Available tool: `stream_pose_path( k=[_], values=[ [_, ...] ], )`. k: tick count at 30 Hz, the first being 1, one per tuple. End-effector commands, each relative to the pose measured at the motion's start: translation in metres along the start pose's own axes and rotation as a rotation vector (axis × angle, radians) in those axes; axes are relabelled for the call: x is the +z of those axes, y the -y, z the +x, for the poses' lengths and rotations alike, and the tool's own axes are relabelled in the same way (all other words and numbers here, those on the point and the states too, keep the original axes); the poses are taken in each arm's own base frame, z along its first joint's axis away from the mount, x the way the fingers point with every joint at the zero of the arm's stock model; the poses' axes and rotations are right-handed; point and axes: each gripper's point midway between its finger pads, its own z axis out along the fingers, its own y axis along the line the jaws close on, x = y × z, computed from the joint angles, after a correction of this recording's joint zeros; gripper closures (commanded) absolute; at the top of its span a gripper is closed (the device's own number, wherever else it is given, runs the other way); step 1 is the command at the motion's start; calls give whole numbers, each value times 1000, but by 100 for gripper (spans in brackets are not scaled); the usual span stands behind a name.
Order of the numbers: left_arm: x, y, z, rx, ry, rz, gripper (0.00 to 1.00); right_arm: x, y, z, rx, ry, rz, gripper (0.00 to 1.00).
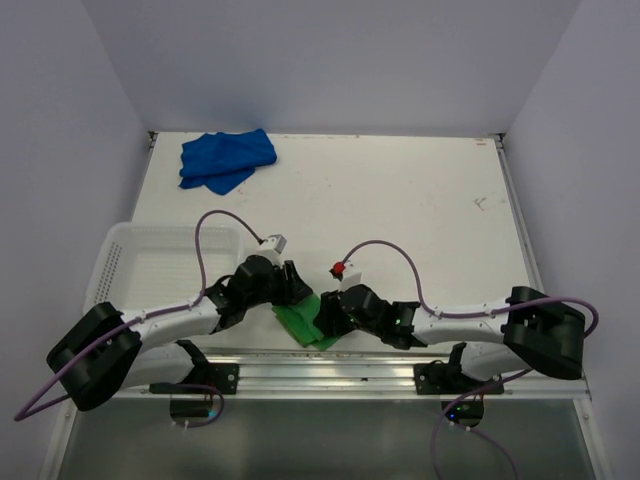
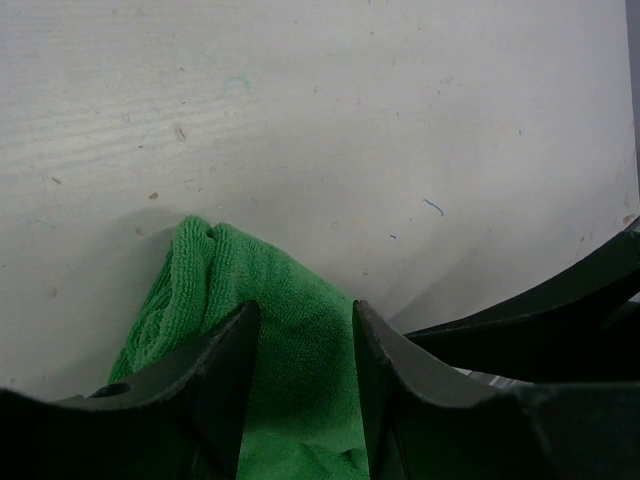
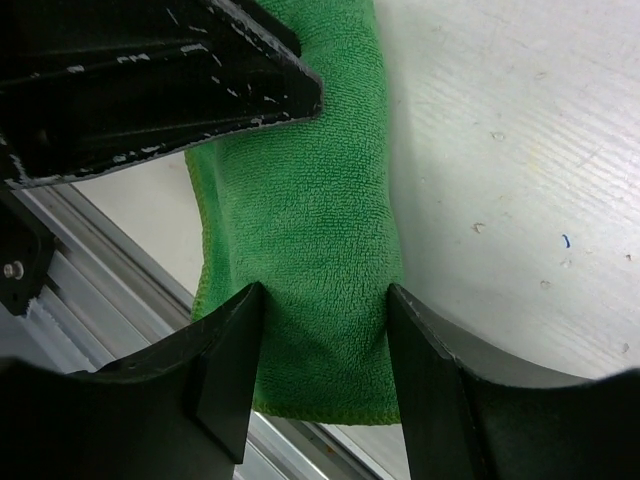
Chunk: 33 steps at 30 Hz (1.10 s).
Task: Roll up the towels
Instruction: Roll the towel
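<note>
L gripper stood part-open, R gripper closing, astride green towel [image 3: 320,190] at bench [image 1: 400,200] near edge, prob. to roll it; clamped? Can't tell.

From above, the left pincer [image 1: 298,288] and right pincer [image 1: 328,312] are covering most of the green towel [image 1: 297,326]. Each wrist picture is cutting part of it off at an edge, and nothing is showing whether either pincer is squeezing it.
</note>
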Motion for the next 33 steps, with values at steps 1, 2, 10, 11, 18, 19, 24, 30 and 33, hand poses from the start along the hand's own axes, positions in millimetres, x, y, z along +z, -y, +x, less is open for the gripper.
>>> stream_pose_path(
  k=[1,2,10,11,18,19,24,30,33],
  values=[
    [-9,-48,41,-1,-120,-174,52,4,-5,14,4,-45,-52,46],
    [-9,-49,41,-1,-118,-176,52,3,-6,15,-1,-51,-57,50],
    [-6,-36,15,22,-62,-182,51,0,1,4,-105,-23,-1,82],
    [-6,-34,12,27,-59,-185,50,0,2,4,-115,-19,7,84],
    [-5,-18,-18,75,-26,-206,46,-5,16,-10,-249,68,177,95],
    [-5,-18,-21,85,-23,-210,45,-8,12,-10,-288,73,196,95],
    [-8,-7,-31,91,-21,-199,44,-13,19,-26,-403,168,396,95],
    [-22,9,-44,85,13,-156,43,-15,7,-27,-540,234,514,94],
    [-30,18,-52,83,37,-134,43,-14,-5,-17,-642,235,534,94]
  ],
)
